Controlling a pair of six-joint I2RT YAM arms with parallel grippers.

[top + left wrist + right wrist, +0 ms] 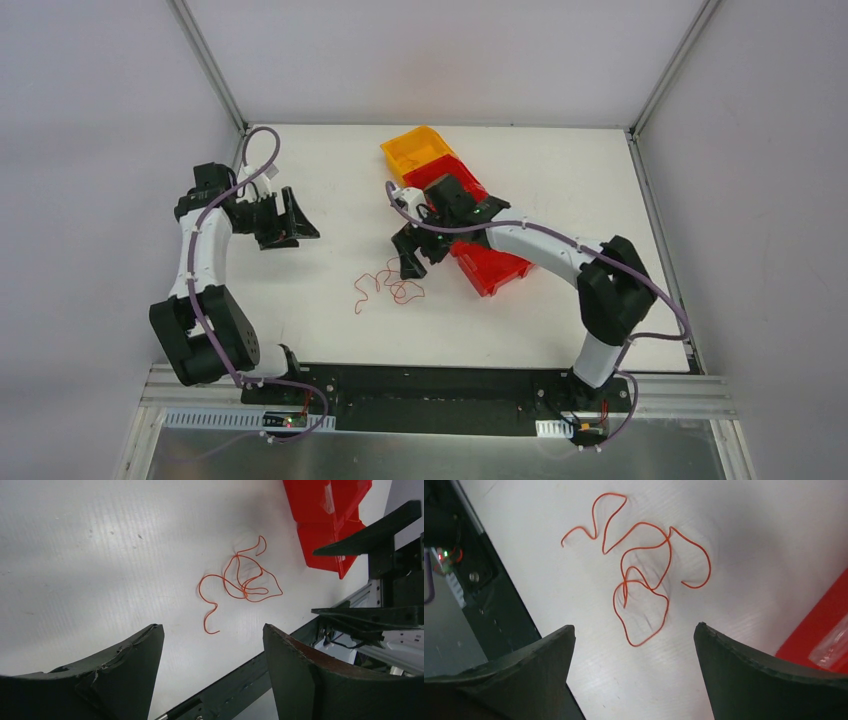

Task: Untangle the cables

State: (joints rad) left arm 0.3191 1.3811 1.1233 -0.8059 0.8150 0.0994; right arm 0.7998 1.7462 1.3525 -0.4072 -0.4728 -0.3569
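A thin red-orange cable lies on the white table in loose loops near the front middle. It also shows in the left wrist view and in the right wrist view. No blue or black strand shows. My left gripper is open and empty, held well left of the cable; in its own view its jaws stand wide. My right gripper is open and empty, just above and to the right of the cable; its jaws stand wide apart with the nearest loop between and ahead of them.
A yellow bin and two red bins lie in a row behind and right of the right gripper. The black base rail runs along the table's near edge. White walls enclose the table.
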